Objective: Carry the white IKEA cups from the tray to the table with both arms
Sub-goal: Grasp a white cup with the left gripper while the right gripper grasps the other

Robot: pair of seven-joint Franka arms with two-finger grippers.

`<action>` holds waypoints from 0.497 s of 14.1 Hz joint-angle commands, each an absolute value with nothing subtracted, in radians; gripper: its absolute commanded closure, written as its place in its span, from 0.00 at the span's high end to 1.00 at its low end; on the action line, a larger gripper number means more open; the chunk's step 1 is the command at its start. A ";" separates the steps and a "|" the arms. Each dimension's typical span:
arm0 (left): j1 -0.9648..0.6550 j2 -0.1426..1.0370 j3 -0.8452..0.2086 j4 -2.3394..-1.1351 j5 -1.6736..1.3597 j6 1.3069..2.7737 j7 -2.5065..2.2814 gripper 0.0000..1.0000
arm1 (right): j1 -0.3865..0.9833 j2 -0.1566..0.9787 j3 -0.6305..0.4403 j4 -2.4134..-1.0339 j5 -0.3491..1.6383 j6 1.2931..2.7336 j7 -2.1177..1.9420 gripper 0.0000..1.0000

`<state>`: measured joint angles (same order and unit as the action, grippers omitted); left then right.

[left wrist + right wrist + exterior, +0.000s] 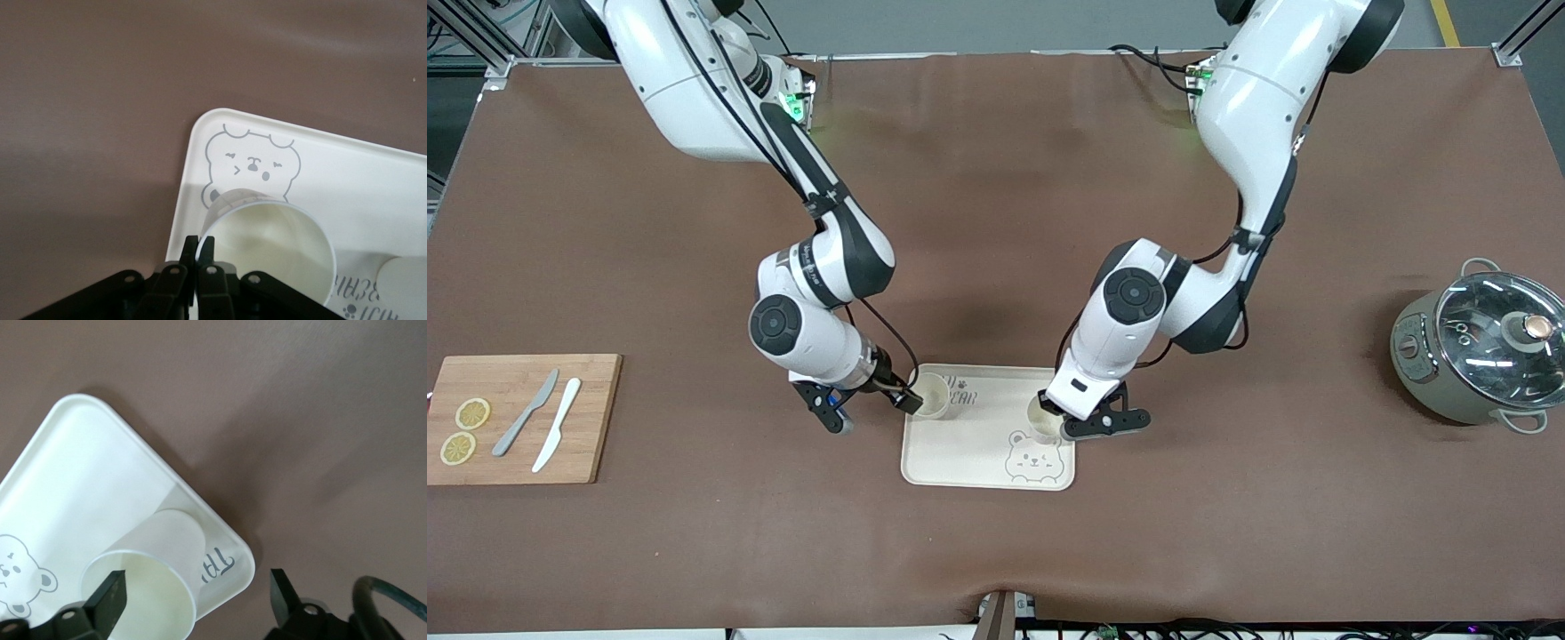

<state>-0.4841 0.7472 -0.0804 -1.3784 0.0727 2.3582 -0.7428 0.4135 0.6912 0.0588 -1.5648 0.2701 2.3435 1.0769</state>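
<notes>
A cream bear-printed tray (978, 453) lies at the table's middle. One white cup (931, 396) stands upright on the tray's corner toward the right arm's end, farther from the front camera. My right gripper (871, 411) is open around its rim. In the right wrist view, one finger (115, 593) is inside this cup (160, 547) and the other is outside, off the tray (73, 473). My left gripper (1060, 427) is shut on the rim of the second cup (1040, 416), at the bear print. The left wrist view shows its fingers (199, 245) pinching that cup (273, 247).
A wooden cutting board (520, 418) with two lemon slices and two knives lies at the right arm's end. A grey pot with a glass lid (1480, 351) stands at the left arm's end. Brown tabletop surrounds the tray.
</notes>
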 commanded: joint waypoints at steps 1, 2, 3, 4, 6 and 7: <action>-0.460 0.638 -0.075 -1.401 0.097 2.240 -0.726 0.00 | 0.425 0.703 0.049 -1.549 0.276 2.352 1.098 0.60; -0.437 0.618 -0.077 -1.404 0.097 2.202 -0.724 0.00 | 0.425 0.707 0.049 -1.549 0.276 2.352 1.098 0.46; -0.425 0.591 -0.077 -1.422 0.097 2.163 -0.715 0.00 | 0.428 0.709 0.049 -1.549 0.276 2.359 1.100 0.33; -0.393 0.562 -0.078 -1.437 0.097 2.137 -0.713 0.00 | 0.429 0.709 0.049 -1.549 0.276 2.367 1.100 0.26; -0.351 0.499 -0.081 -1.486 0.097 2.108 -0.704 0.00 | 0.430 0.709 0.049 -1.549 0.276 2.368 1.100 0.13; -0.324 0.473 -0.081 -1.512 0.097 2.094 -0.681 0.00 | 0.431 0.709 0.049 -1.549 0.276 2.368 1.100 0.10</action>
<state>-0.3643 0.5568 -0.0733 -1.4197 0.0745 2.1128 -0.7025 0.4187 0.6966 0.0568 -1.5647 0.2701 2.3602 1.0861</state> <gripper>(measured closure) 0.969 0.850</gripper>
